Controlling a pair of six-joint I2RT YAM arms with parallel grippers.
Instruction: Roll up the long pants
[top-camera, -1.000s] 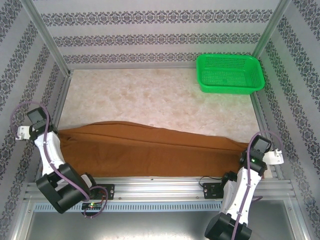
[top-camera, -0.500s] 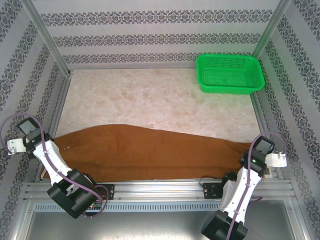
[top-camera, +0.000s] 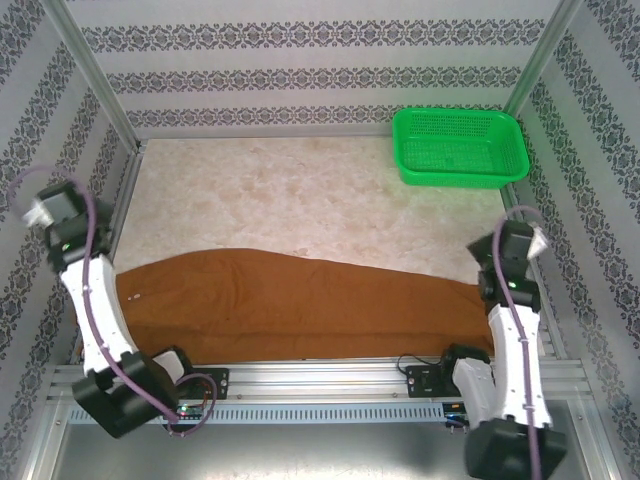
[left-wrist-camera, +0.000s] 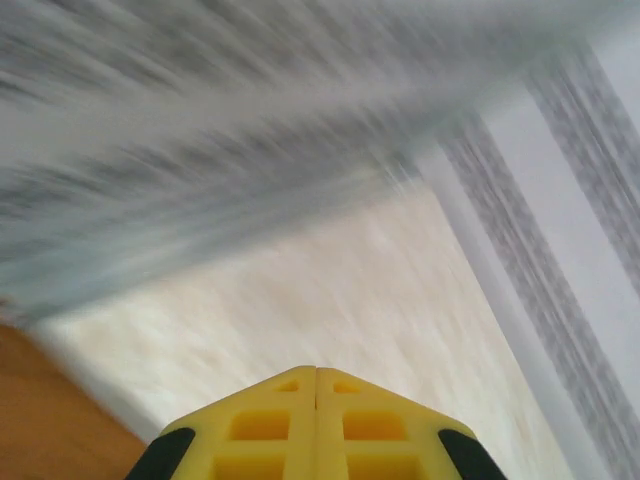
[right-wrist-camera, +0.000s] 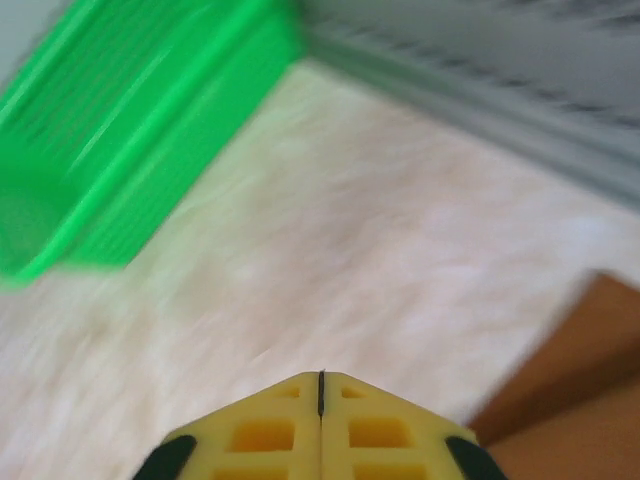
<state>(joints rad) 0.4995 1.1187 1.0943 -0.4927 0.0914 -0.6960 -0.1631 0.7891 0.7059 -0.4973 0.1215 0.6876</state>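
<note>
While the long pants (top-camera: 300, 300) lie spread flat along the near edge of the surface (top-camera: 300, 190), buttons toward the left, the left gripper (left-wrist-camera: 316, 372) and right gripper (right-wrist-camera: 320, 376) hang near its opposite ends, each closed tight and holding nothing. The green basket (top-camera: 460, 148) sits in the far right corner.

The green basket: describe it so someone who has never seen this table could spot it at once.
Start at the pale marbled table and look to its far right corner. The basket sits there, bright green plastic with mesh sides. Unlike the brown pants lying flat along the near edge, it is rigid and raised.
</note>
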